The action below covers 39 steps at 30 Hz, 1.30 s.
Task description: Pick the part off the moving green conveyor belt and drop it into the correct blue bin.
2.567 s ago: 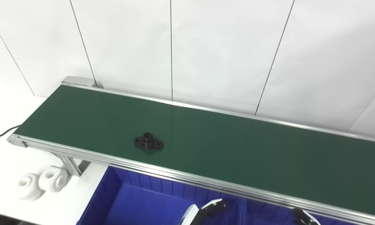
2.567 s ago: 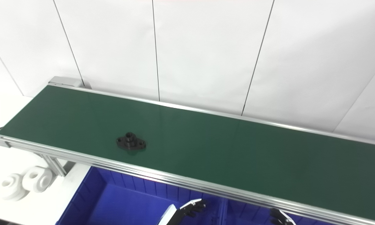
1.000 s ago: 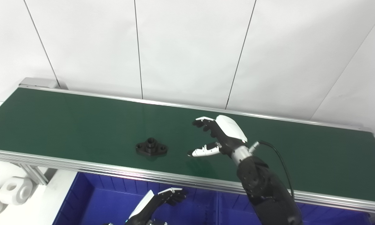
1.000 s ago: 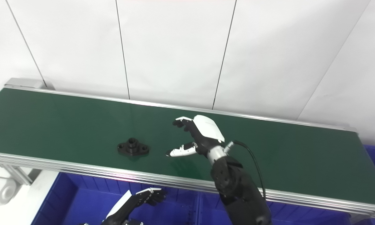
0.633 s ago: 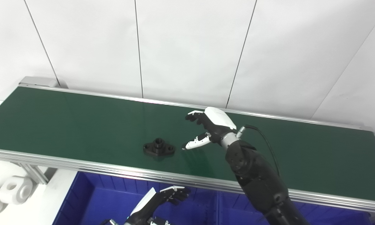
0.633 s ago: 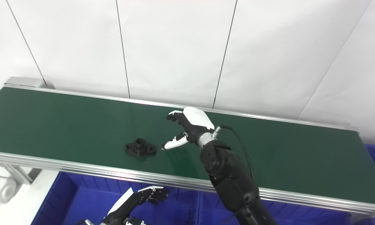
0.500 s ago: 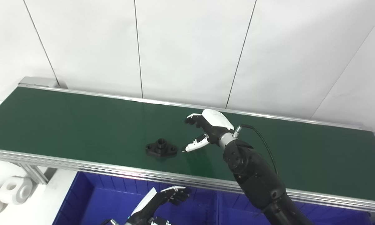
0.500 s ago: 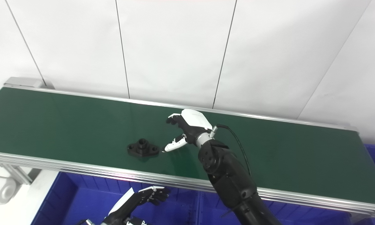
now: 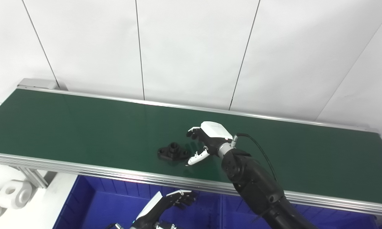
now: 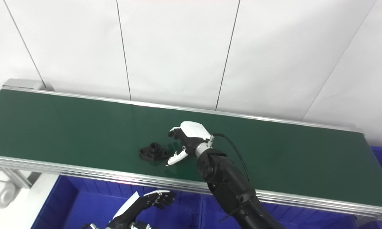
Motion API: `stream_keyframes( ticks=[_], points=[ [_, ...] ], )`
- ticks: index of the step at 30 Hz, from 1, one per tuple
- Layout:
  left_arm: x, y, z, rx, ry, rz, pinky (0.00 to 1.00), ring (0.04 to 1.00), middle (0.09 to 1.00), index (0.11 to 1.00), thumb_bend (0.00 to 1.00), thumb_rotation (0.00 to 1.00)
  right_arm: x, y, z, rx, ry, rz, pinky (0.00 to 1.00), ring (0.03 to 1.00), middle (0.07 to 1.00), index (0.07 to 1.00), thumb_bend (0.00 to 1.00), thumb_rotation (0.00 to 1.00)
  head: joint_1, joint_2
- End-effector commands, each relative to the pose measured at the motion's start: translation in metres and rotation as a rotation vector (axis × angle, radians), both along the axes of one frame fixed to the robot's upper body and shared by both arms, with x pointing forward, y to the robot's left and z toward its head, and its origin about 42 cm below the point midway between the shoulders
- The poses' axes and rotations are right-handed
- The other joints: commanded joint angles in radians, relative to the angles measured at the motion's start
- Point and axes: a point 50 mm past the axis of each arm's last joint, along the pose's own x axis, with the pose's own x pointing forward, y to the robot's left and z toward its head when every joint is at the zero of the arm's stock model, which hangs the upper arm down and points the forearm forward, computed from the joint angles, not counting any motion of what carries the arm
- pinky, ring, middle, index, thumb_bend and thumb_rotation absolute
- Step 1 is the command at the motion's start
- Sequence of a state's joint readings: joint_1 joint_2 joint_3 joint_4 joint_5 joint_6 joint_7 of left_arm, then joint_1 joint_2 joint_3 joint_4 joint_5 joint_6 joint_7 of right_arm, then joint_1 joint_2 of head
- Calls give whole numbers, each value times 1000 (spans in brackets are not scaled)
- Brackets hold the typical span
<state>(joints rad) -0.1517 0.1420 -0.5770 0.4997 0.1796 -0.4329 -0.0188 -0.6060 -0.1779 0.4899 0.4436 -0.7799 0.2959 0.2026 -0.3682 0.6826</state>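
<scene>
A small black flanged part [image 9: 173,151] lies flat on the green conveyor belt [image 9: 82,127], near its front rail. My right hand [image 9: 203,141] hovers low over the belt just right of the part, open, with fingers curled above and the white thumb tip almost touching the part's right end. Nothing is held in it. My left hand [image 9: 170,203] sits low over the blue bin [image 9: 114,206] below the belt, fingers loosely apart and holding nothing.
Two white ring-shaped parts [image 9: 6,198] rest on the white table at the lower left, beside the belt's leg. A second blue bin [image 9: 321,219] lies to the right of the first, partly behind my right arm. White wall panels stand behind the belt.
The part has ridden the belt to the right. My right hand came down and left until its thumb nearly meets the part. The left hand barely moved.
</scene>
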Motion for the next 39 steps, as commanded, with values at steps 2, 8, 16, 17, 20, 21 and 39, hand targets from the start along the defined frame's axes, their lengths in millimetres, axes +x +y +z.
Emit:
stream_keyframes(
  ticks=[2,8,16,17,20,21,39],
  points=[
    [10,-8,16,-50,-70,-10,689,747,779,787,697,392,9,15,19,10,-62,51,638,728,777,773,771,233,1,0],
    [10,-9,16,-49,-76,-8,683,743,777,788,704,404,8,24,10,-1,-56,59,648,728,769,776,772,255,5,6],
    [9,-13,19,-55,-84,-12,695,752,781,789,691,384,3,26,0,-46,-82,94,608,685,734,750,755,246,17,18],
    [9,-13,19,-56,-84,-13,699,755,781,790,691,381,1,26,-2,-51,-85,99,591,676,733,748,755,238,17,18],
    [9,-16,20,-64,-86,-10,700,756,779,787,690,370,-4,24,-8,-79,-92,125,553,647,709,736,746,212,21,22],
    [9,-16,20,-65,-86,-9,699,755,778,786,690,368,-5,24,-10,-81,-90,128,548,644,706,734,744,208,21,22],
    [11,-20,22,-72,-90,-11,677,736,767,779,681,350,-24,13,-29,-151,-188,191,146,211,424,494,525,0,33,36]
  ],
)
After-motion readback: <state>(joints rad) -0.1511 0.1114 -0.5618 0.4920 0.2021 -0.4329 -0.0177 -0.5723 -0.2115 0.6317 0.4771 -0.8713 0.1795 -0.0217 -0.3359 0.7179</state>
